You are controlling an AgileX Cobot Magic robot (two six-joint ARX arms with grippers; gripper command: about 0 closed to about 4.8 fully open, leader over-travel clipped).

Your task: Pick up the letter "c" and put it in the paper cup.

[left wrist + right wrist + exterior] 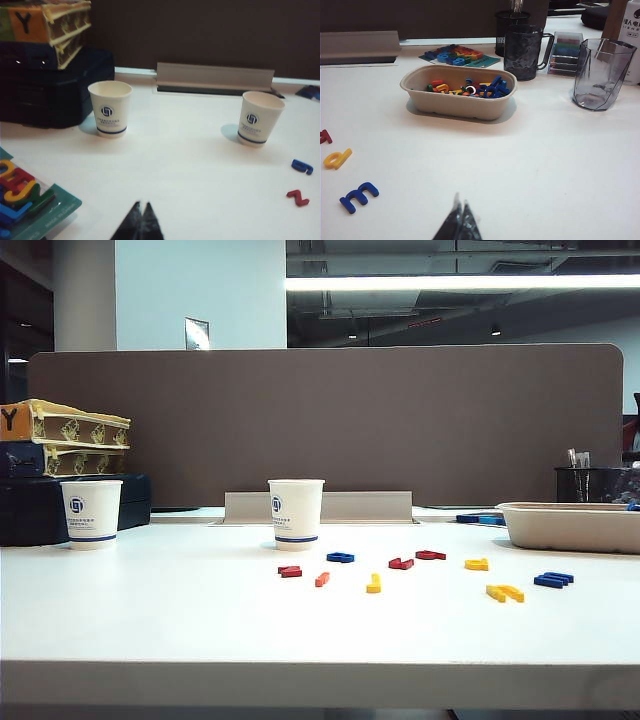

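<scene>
Two alike white paper cups with blue logos stand on the table: one at the middle (pixel 296 513) (pixel 260 118), one at the left (pixel 91 512) (pixel 110 115). The letter "c" is not in view in any frame, and no view looks down to the bottom of the cups. A small orange-red bar piece (pixel 322 579) lies among the loose letters. My left gripper (pixel 141 206) is shut and empty above bare table, well short of both cups. My right gripper (pixel 460 202) is also shut and empty, near a blue m (pixel 358 195). Neither arm shows in the exterior view.
Loose red, blue and yellow letters (pixel 401 563) lie right of the middle cup. A beige tray (pixel 420 95) (pixel 570 530) full of letters sits at the right, with a dark mug (pixel 522 52) and a clear glass (pixel 600 75) behind. Stacked boxes (pixel 70 440) and a letter pack (pixel 30 200) stand left.
</scene>
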